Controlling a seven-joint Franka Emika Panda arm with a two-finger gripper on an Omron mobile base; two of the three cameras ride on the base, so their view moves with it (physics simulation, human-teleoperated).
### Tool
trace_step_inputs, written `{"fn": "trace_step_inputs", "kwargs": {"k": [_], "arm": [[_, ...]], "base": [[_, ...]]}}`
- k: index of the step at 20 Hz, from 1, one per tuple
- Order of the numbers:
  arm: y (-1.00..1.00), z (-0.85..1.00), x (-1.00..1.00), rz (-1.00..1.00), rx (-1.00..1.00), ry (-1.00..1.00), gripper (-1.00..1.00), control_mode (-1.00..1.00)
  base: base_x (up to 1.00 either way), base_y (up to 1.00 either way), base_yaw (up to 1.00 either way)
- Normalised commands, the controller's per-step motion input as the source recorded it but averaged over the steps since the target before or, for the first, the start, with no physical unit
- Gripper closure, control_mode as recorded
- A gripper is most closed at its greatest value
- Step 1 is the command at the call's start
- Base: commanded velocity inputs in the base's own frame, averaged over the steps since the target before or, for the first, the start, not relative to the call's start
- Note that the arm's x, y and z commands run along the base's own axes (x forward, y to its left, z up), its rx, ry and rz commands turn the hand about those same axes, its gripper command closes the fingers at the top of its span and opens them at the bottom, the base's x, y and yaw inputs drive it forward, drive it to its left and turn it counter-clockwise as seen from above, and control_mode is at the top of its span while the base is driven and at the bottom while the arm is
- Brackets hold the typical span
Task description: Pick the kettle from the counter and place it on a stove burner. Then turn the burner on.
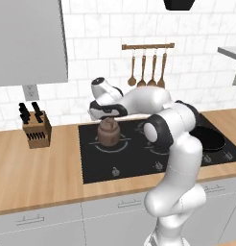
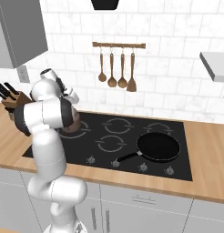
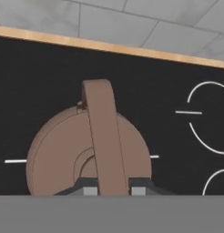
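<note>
On the black cooktop set into the wooden bench, the kettle sits over the stove burner. The pincer is clamped on its arched handle; rigid, smooth metal, probably light, it may swing unless held at the handle's crown.

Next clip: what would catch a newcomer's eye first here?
The white arm bends over the black cooktop, its gripper shut on the arched handle of the brown kettle, which sits at the cooktop's rear left on a ring marking. A black frying pan rests toward the cooktop's right front, and wooden utensils hang on the tiled wall above.
</note>
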Motion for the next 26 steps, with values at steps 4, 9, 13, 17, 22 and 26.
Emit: {"fn": "trace_step_inputs", "kwargs": {"k": [4, 9, 13, 17, 22, 26], "arm": [[0.0, 0.0, 0.0, 0.0, 0.0, 0.0, -1.0, -1.0], [-0.03, 0.07, 0.0, 0.0, 0.0, -0.02, -1.0, -1.0], [0.0, 0.48, -0.03, 0.0, 0.0, -0.11, -1.0, -1.0], [-0.04, 0.37, -0.04, 0.0, 0.01, -0.12, -1.0, -1.0], [-0.18, 0.42, -0.93, -0.07, 0.15, -0.22, -1.0, -1.0], [0.0, 0.06, -1.0, -0.11, 0.23, -0.2, -1.0, -1.0]], "base": [[0.0, 0.0, 0.0], [0.0, 0.0, 0.0], [0.0, 0.0, 0.0], [0.0, 0.0, 0.0], [0.0, 0.0, 0.0], [0.0, 0.0, 0.0]]}}
